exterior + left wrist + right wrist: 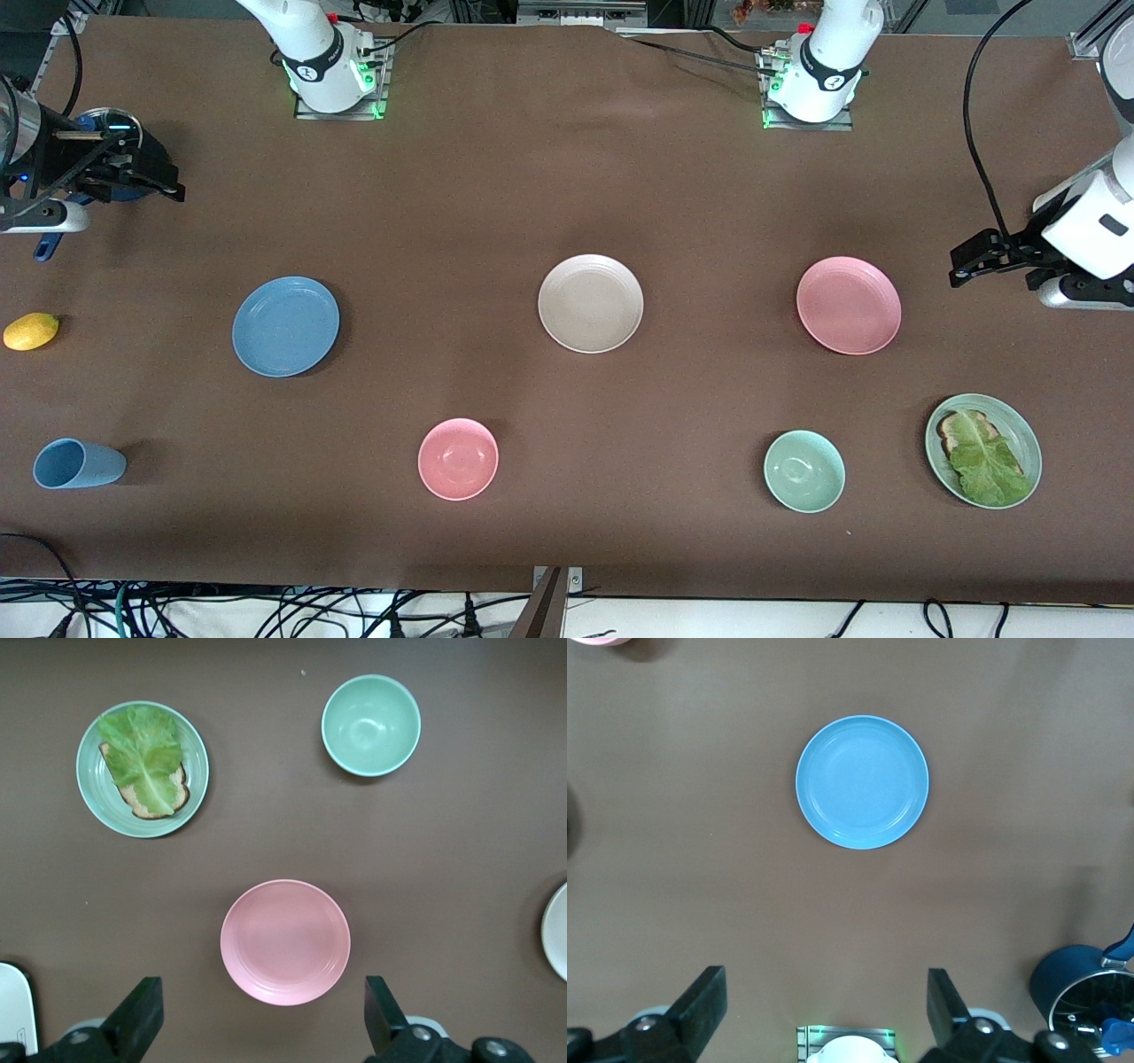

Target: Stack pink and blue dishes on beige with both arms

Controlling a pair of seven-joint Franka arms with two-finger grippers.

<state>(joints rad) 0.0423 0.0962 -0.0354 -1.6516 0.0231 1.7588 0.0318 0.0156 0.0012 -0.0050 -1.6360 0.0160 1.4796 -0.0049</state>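
Note:
The beige plate [590, 303] lies at the middle of the table. The blue plate [285, 326] [862, 781] lies toward the right arm's end and the pink plate [848, 305] [285, 942] toward the left arm's end, each apart from the beige one, whose rim [558, 943] just shows in the left wrist view. My left gripper [970, 261] [262, 1019] hangs open and empty over the bare table at its end, beside the pink plate. My right gripper [164, 182] [824, 1001] hangs open and empty at the other end, over a blue pot.
Nearer the front camera stand a pink bowl [457, 458], a pale green bowl [803, 470] [370, 725], a green plate with bread and lettuce [983, 450] [142, 769] and a blue cup [78, 463] on its side. A lemon [31, 330] and the lidded blue pot [111, 128] [1076, 992] sit at the right arm's end.

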